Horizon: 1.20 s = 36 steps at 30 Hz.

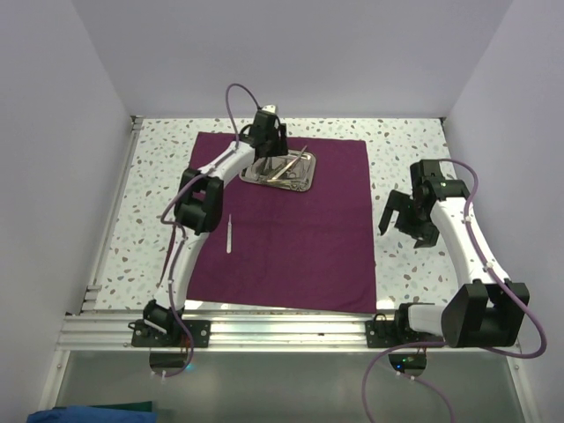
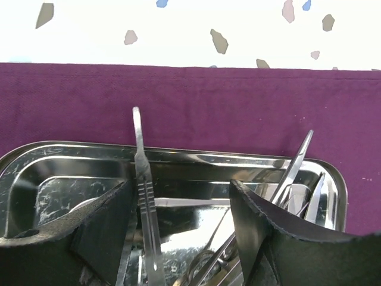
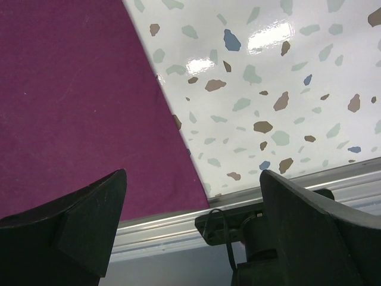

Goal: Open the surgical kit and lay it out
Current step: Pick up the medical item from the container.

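Only in wrist view, scalpel handle (image 2: 144, 196) between parted left gripper (image 2: 180, 186), right gripper (image 3: 193, 176) parted

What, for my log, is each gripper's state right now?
Left gripper: open, scalpel between the jaws, not clamped.
Right gripper: open, empty.

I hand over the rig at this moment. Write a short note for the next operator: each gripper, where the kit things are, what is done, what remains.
Left gripper: open, low over the steel tray, one finger on each side of a flat silver handle that leans on the far rim; not gripped yet.
Right gripper: open, empty, by the cloth's right edge.
Done: cloth spread flat; one thin instrument lies on it, left of centre.
Left: the other instruments are in the tray; lay them out on the cloth.
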### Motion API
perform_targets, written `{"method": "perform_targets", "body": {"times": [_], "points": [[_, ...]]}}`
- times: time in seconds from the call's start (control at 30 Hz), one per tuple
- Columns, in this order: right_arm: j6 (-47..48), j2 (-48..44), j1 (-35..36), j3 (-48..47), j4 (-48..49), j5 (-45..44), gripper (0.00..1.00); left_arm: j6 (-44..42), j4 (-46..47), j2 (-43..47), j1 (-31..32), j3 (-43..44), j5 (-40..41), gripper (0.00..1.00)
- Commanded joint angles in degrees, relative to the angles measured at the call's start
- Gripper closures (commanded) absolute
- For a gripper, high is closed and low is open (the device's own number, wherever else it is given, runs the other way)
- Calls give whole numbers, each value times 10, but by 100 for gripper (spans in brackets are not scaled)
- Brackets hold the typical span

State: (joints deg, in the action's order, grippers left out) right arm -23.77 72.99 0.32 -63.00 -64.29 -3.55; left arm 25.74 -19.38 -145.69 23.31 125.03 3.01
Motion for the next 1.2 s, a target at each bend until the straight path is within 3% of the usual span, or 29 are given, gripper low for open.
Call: {"method": "perform_targets", "body": {"times": [0.0, 0.27, 0.33, 0.43, 0.5, 0.6, 0.87, 1.17], "points": [[11, 2, 0, -13, -9, -1, 2, -23, 15, -19, 7, 43, 30, 31], [16, 22, 1, -12, 12, 14, 2, -58, -45, -38, 8, 59, 123, 35], [15, 25, 0, -9, 18, 18, 2, -62, -64, -44, 7, 61, 145, 41], [15, 33, 0, -5, 25, 23, 2, -68, -76, -50, 7, 58, 153, 57], [15, 37, 1, -6, 30, 27, 2, -73, -78, -52, 7, 56, 142, 79], [16, 43, 1, -12, 36, 26, 2, -78, -75, -52, 7, 51, 126, 100], [14, 45, 1, -14, 49, 33, 2, -104, -67, -15, 7, 58, 125, 100], [7, 36, 1, -5, 68, 45, 2, -114, -66, 96, -13, 58, 150, 100]]}}
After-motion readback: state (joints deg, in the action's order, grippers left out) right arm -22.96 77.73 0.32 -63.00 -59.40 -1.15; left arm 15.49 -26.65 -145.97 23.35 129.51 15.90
